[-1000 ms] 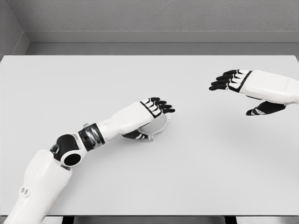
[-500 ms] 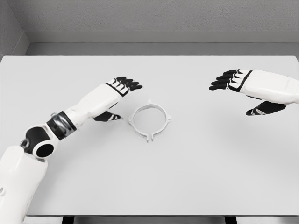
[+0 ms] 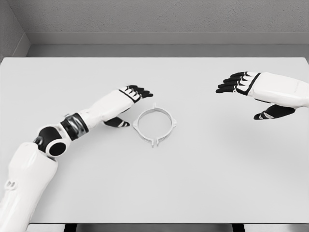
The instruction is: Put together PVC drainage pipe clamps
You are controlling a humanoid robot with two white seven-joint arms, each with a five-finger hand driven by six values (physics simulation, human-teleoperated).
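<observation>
A white pipe clamp ring [image 3: 154,124] lies flat on the white table [image 3: 203,183], at about the middle from left to right. It is a thin open hoop with small tabs sticking out from its rim: one at the far side, one at the near side, and one at each of the left and right sides. Nothing touches it.

The left hand [image 3: 126,103] sits just to the left of the ring, palm down, its arm reaching in from the near left corner. Its black fingers [image 3: 140,90] are stretched out and lie close together, pointing right and slightly toward the near side, past the far-left edge of the ring. The thumb [image 3: 117,123] hangs lower, pointing toward the ring's left tab, close to it but apart from it. The hand grasps nothing.

The right hand [image 3: 256,92] hovers well apart from the ring, over the far right part of the table, its arm entering from the right edge. Its fingers [image 3: 231,83] point left, extended and loosely side by side, with the thumb [image 3: 270,112] held lower and apart. It too is empty.

A grey wall [image 3: 154,19] runs behind the table's far edge.
</observation>
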